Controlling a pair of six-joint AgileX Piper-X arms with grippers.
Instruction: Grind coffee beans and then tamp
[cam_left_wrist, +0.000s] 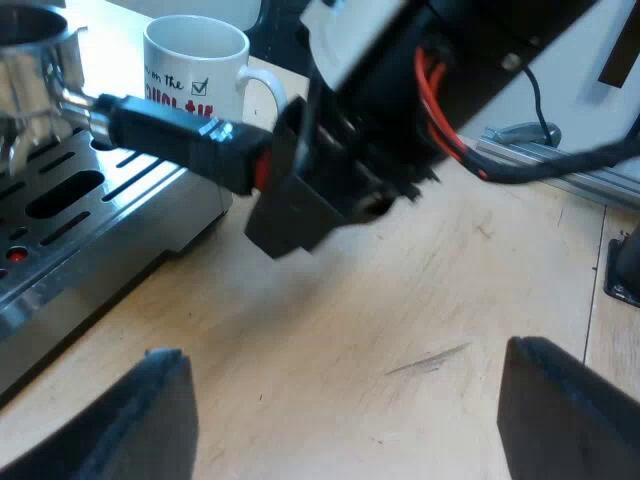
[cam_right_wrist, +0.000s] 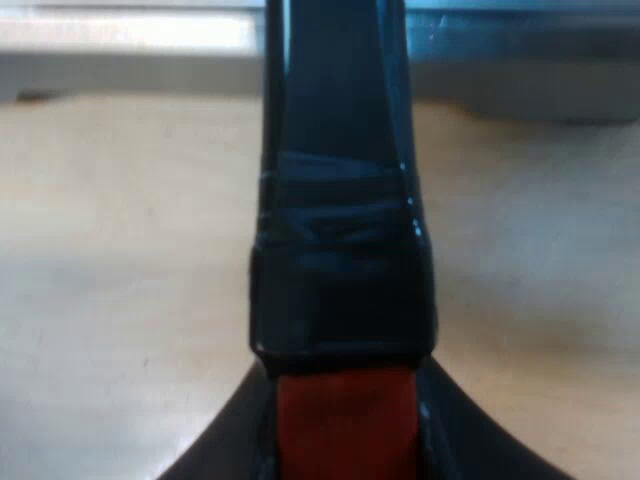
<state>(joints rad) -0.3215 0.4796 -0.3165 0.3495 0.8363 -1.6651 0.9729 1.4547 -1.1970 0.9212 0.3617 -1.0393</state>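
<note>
My left gripper (cam_left_wrist: 345, 425) is hanging over the wooden table (cam_left_wrist: 420, 320), fingers (cam_left_wrist: 150, 420) spread wide and holding nothing. Just ahead of it, my right gripper (cam_left_wrist: 300, 185) is clamping the holder (cam_left_wrist: 40, 70) by the red end (cam_left_wrist: 262, 170) of its dark handle (cam_left_wrist: 170, 135). From the right wrist I am looking straight along that handle, and the red end is pinched tight between my two black fingers (cam_right_wrist: 225, 450). The holder's metal basket is sitting over the slotted drip tray (cam_left_wrist: 80, 215) at the front of the espresso machine (cam_left_wrist: 60, 295). Whether it is locked in, I cannot tell. A white mug (cam_left_wrist: 195, 65) is standing just beside the machine, beyond the handle.
</note>
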